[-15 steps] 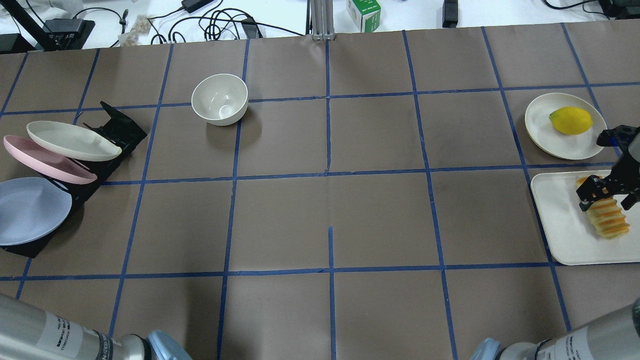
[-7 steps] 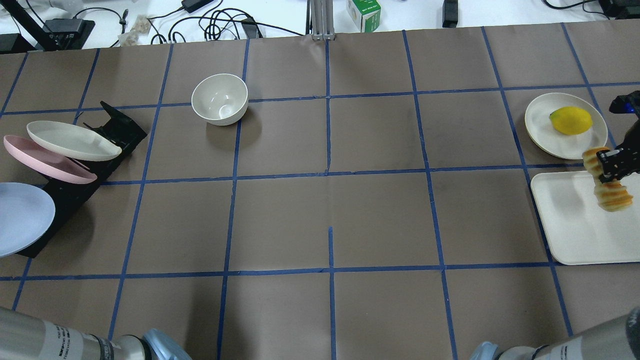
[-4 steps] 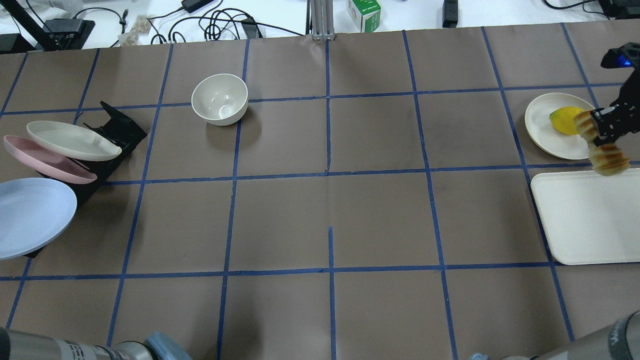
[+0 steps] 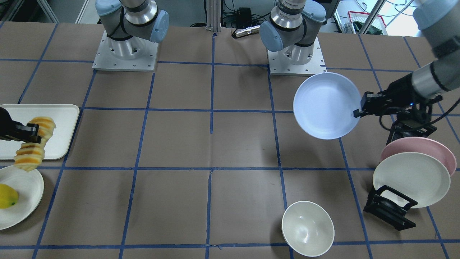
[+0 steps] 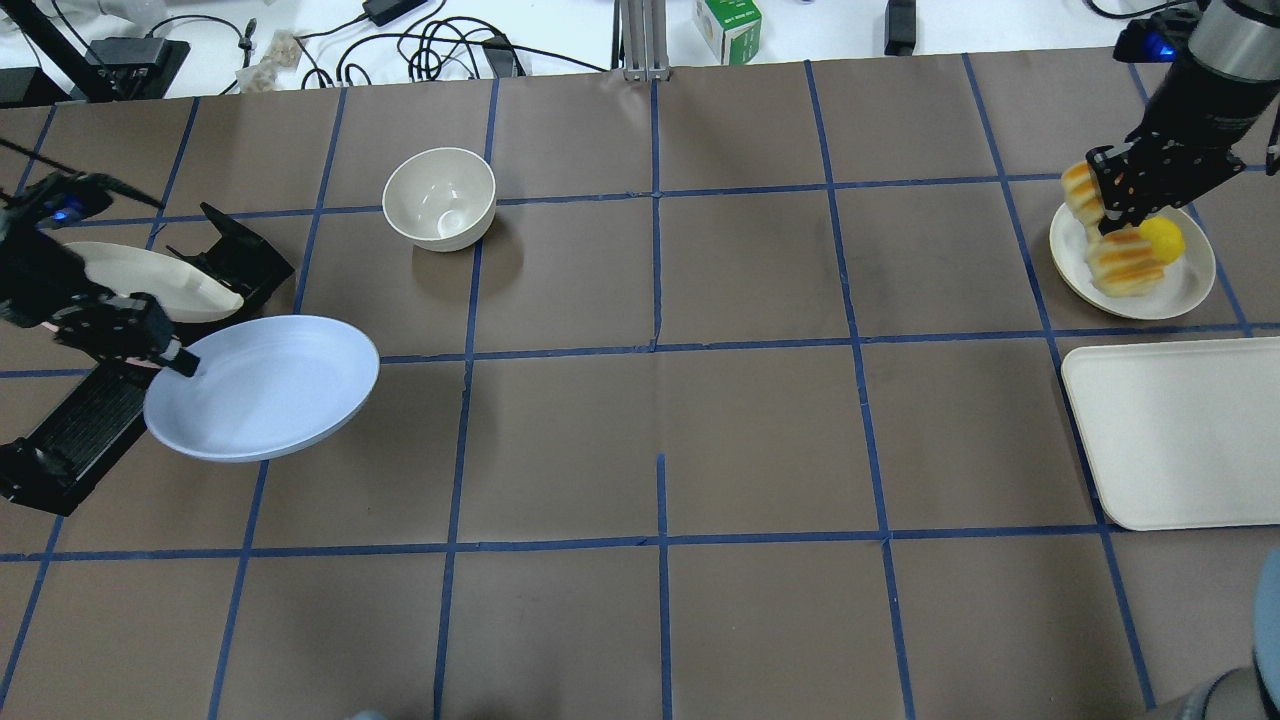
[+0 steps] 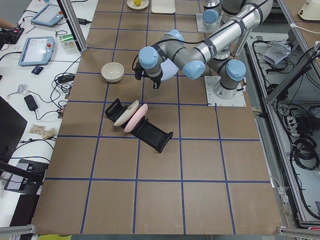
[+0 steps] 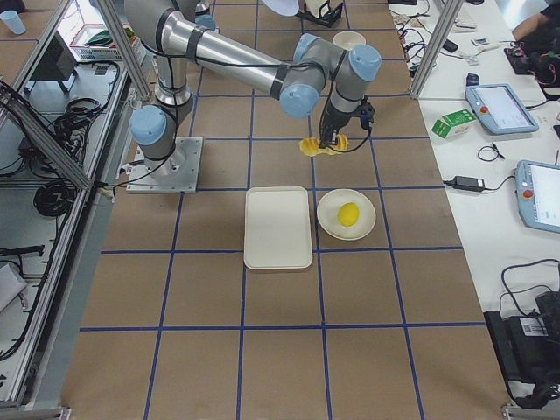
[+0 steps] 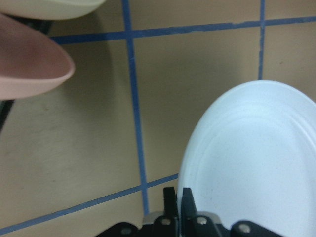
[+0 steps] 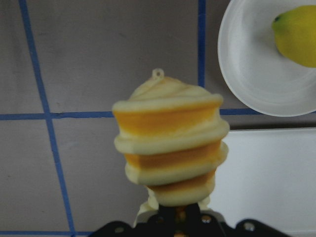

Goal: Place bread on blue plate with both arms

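Observation:
My left gripper (image 5: 168, 352) is shut on the near rim of the blue plate (image 5: 265, 385) and holds it in the air, tilted, beside the rack. The front-facing view shows this gripper (image 4: 359, 109) and the plate (image 4: 325, 106), and the left wrist view shows the plate (image 8: 256, 163) above the brown table. My right gripper (image 5: 1120, 195) is shut on the middle of the bread (image 5: 1122, 270). It holds the bread in the air at the far right, over a small white plate. The bread also shows in the front-facing view (image 4: 30, 153) and the right wrist view (image 9: 170, 148).
A black rack (image 5: 70, 440) at the left holds a pink plate (image 4: 420, 147) and a cream plate (image 4: 411, 179). A white bowl (image 5: 440, 198) stands at the back. A white tray (image 5: 1180, 430) lies at the right. A small white plate (image 5: 1185, 288) holds a yellow fruit (image 5: 1165, 237).
My right gripper lifted the bread off the white tray and carried it up and toward the far side. My left gripper drew the blue plate out of the rack toward the table's middle.

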Available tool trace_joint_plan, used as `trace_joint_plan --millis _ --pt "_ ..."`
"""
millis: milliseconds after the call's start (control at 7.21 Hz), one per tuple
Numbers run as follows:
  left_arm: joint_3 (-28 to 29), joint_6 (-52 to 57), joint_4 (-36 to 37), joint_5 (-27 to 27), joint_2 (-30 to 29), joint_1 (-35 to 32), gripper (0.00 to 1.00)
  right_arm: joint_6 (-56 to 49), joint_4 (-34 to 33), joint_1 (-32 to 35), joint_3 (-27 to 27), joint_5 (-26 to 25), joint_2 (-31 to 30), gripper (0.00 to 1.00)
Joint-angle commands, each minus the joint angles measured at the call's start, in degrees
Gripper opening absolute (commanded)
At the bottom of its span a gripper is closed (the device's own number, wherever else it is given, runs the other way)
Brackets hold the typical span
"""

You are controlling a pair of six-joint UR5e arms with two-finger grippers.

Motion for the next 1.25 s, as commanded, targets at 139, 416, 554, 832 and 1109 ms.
trace_joint_plan --millis 139,416,554,832,1109 --pt "-4.43 -28.89 26.8 -4.99 -7.31 -21.35 0.0 8.13 0.6 6.7 -0.09 0.86 -1.2 0.0" --pt "-9.53 -40.5 44.56 -4.47 -11.98 -29.53 0.0 8.48 0.6 7.07 0.18 1.03 -1.37 0.0" --pt "-9.82 -42.64 47.86 -3.86 -14.09 -31.83 0.0 9.96 0.69 7.68 0.18 1.03 -1.46 0.0" --pt "-10.87 -42.92 48.15 -1.57 -15.6 -35.44 0.0 13.82 0.61 10.75 0.01 0.95 -1.37 0.0" --pt "-10.87 -46.24 50.61 -1.57 -17.36 -35.89 0.85 16.9 0.61 12.51 0.18 1.12 -1.46 0.0"
